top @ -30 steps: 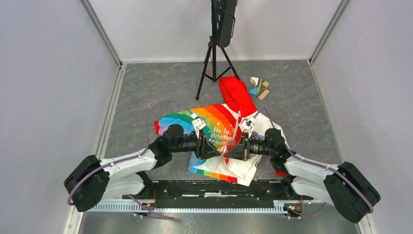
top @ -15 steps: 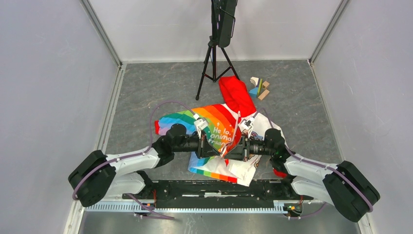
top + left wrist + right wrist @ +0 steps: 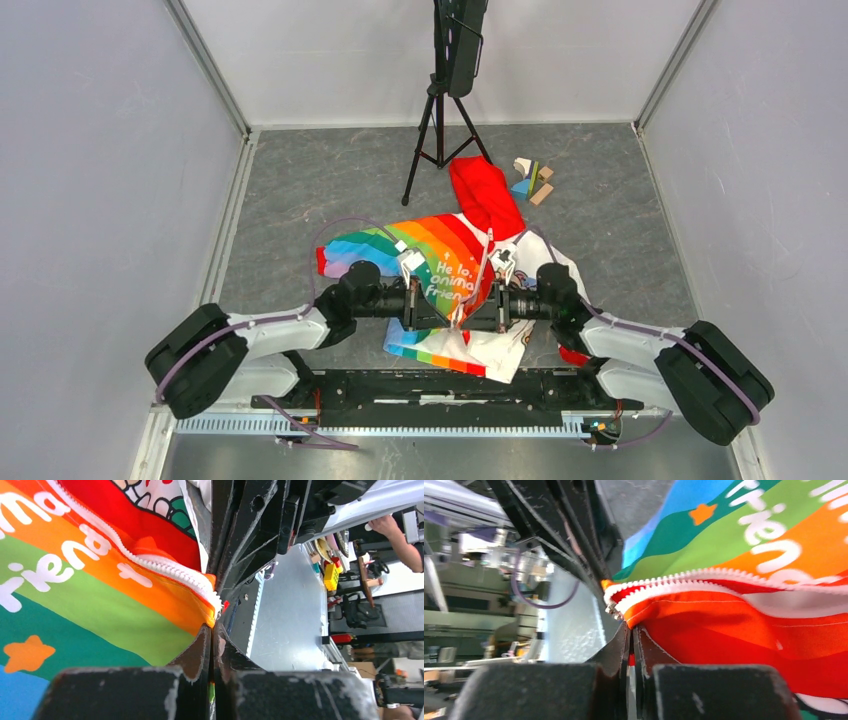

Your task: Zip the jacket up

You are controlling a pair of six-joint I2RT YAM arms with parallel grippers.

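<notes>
The jacket [image 3: 430, 262] lies lifted at its middle on the grey table. Its red hood [image 3: 487, 195] points away, the rainbow half with white lettering is on the left and the white half [image 3: 548, 262] on the right. My left gripper [image 3: 450, 312] and right gripper [image 3: 470, 313] meet tip to tip at the lower end of the white zipper [image 3: 487, 262]. In the left wrist view, the left gripper [image 3: 213, 628] is shut on the orange edge beside the zipper teeth [image 3: 165, 570]. In the right wrist view, the right gripper [image 3: 630, 626] is shut on red-orange fabric under the zipper teeth [image 3: 684, 578].
A black tripod [image 3: 437, 110] with a camera stands behind the jacket. Small wooden blocks [image 3: 533, 180] lie right of the hood. Grey walls close in the left and right sides. A metal rail [image 3: 400, 424] runs along the near edge.
The left gripper has shifted slightly nearer. The left gripper has just closed on the fabric; the right stays shut.
</notes>
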